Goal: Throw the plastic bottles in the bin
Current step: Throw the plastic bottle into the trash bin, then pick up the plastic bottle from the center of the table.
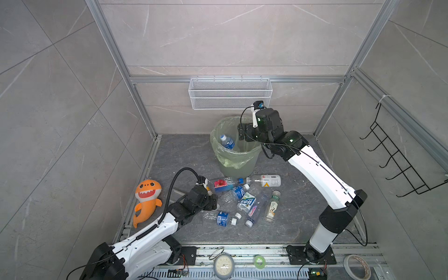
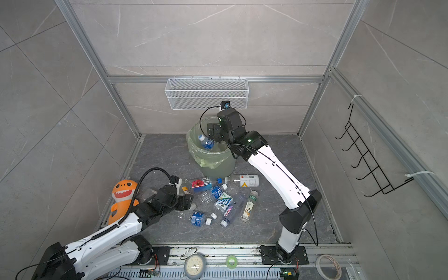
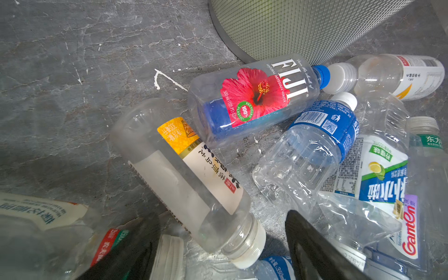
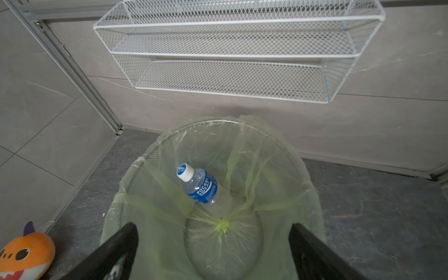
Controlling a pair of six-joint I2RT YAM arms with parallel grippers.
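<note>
Your right jaws hang wide open and empty over the bin (image 4: 286,150). One blue-labelled bottle (image 4: 201,186) lies slanted inside on the green liner, cap up. The other bottles (image 1: 244,198) lie in a loose heap on the table (image 1: 291,218) in front of the bin.

Your left jaws stand open at the heap's edge, one on each side of the neck of a yellow-labelled bottle (image 3: 191,174), not closed on it. A red-flowered bottle (image 3: 254,97) and a white-labelled bottle (image 3: 397,75) lie cap to cap just beside the bin's foot, between heap and bin. An orange plush shark (image 1: 146,201) lies beside the left arm (image 1: 150,237). A white wire basket (image 1: 230,93) hangs on the wall behind the bin.

In both top views the left arm hides most of the yellow-labelled bottle, and the right arm (image 1: 320,177) covers part of the bin's rim. In the left wrist view, two bottles (image 3: 48,218) next to one jaw are blurred and cut off.
</note>
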